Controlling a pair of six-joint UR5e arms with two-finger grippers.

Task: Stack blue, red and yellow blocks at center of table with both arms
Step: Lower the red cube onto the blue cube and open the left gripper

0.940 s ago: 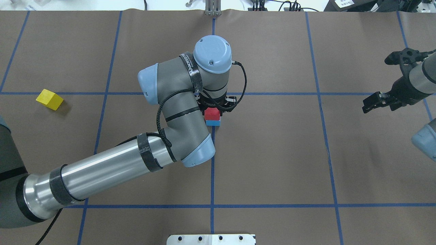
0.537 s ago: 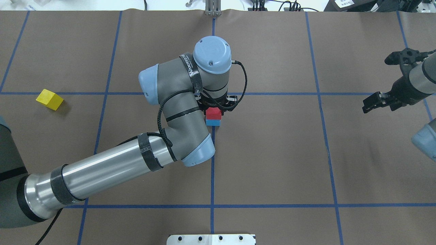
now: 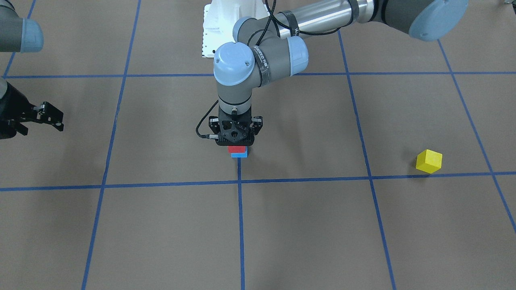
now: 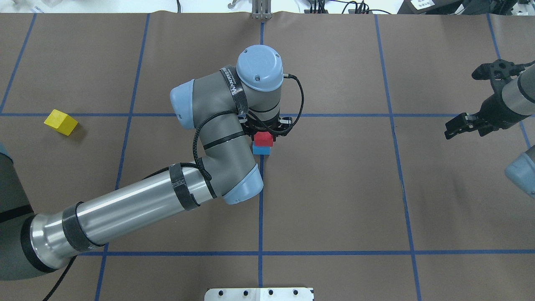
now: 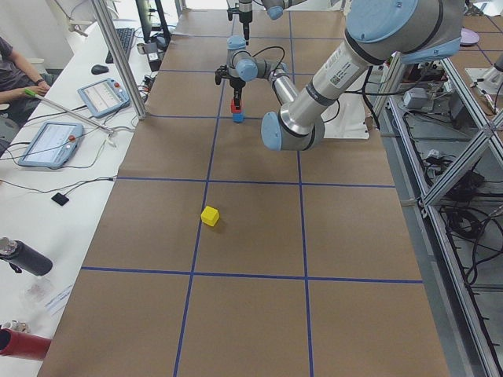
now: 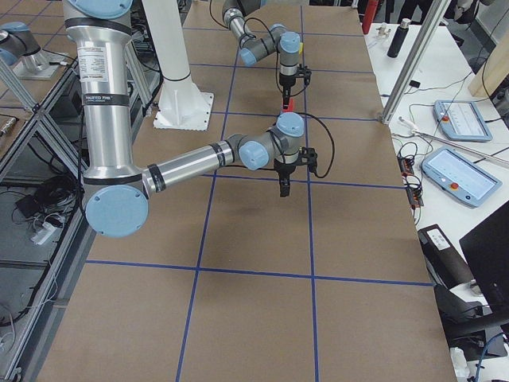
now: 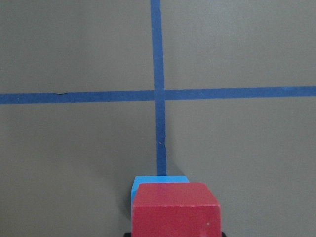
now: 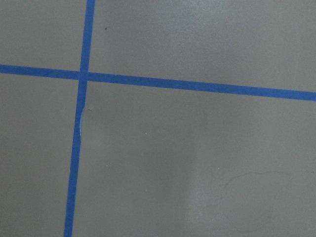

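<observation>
Table [image 4: 334, 188], brown, blue-taped; its centre line runs under blue block [image 4: 261, 150]. Left arm [image 4: 138, 209], reaching over blue block: second step in hand, seemingly seating red on blue; next calls for a clean release, straight lift, then yellow. Right arm [image 4: 518, 96], well right of blue block, hovering. Left gripper [image 3: 236, 139], clenched on red block [image 4: 263, 138], which sits atop blue block. Right gripper [image 3: 51, 117], fingers parted, empty. Yellow block [image 4: 61, 122], far left of blue block.

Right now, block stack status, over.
Left gripper shut on small matte red cube, atop bright blue cube. Right gripper open, empty. Matte yellow cube apart, nothing blocking.
</observation>
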